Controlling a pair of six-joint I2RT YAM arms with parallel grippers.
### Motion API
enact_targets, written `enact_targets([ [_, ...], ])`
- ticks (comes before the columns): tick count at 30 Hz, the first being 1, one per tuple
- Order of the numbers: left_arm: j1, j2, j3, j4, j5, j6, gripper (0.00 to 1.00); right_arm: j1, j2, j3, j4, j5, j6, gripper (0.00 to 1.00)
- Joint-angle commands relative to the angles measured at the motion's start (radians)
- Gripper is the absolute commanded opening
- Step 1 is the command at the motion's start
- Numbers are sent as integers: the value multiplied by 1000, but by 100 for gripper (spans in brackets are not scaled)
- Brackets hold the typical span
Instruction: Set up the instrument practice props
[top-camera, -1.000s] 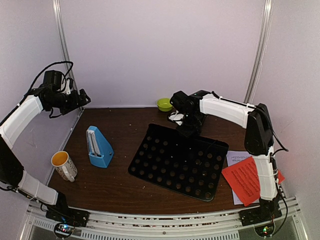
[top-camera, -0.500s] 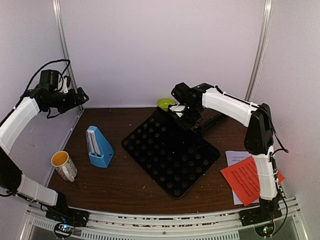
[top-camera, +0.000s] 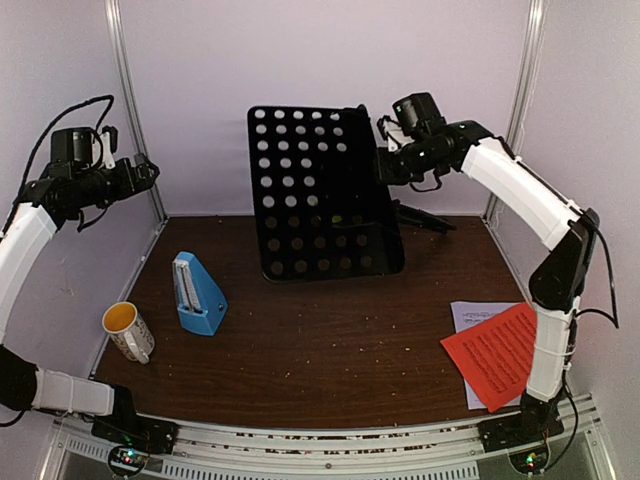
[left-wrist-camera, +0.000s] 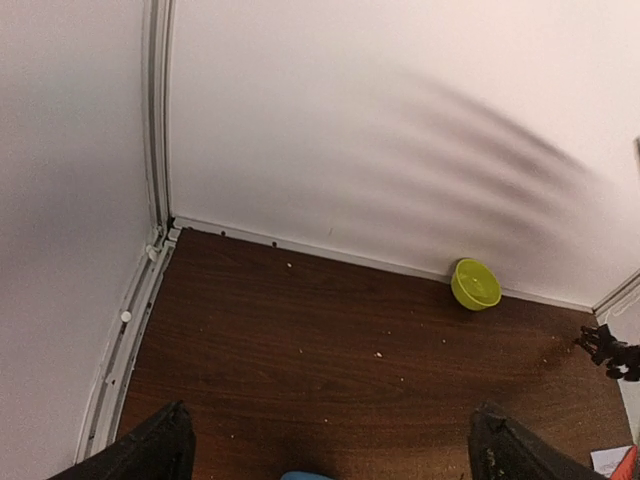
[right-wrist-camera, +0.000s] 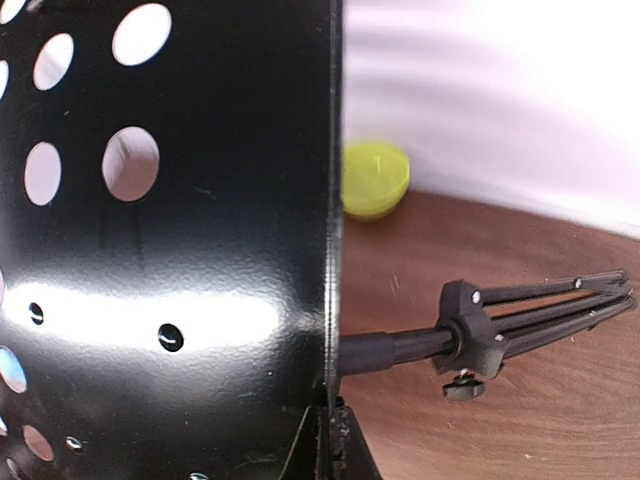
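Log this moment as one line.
right end effector: shut on music stand | left end effector: open, empty | metronome, sheets: on table

The right gripper (top-camera: 383, 166) has raised the music stand (top-camera: 312, 190) from flat on the table (top-camera: 300, 350) to upright.

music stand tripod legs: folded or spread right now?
Folded. Right wrist view shows the legs bundled parallel together, not splayed. The right gripper holds the music stand by its desk edge.

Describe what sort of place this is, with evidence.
Probably a robot test booth: white walls enclose a table, left arm and right arm mount at its edge, with stand and metronome props.
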Motion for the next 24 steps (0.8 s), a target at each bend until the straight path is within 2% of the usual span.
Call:
enact_targets([
  [1, 9, -29, 41, 60, -48, 26, 98, -27, -208, 44, 414, 11, 220, 0],
  [5, 8, -79, 21, 125, -35, 13, 98, -51, -280, -30, 579, 27, 392, 0],
  [10, 6, -145, -38, 233, 19, 13, 98, -88, -388, -257, 935, 117, 715, 0],
  [17, -46, -186, -113, 267, 39, 29, 98, -71, -368, -263, 1095, 165, 936, 0],
  [24, -191, -199, -187, 315, -1, 48, 97, -29, -349, -303, 1328, 256, 1101, 0],
])
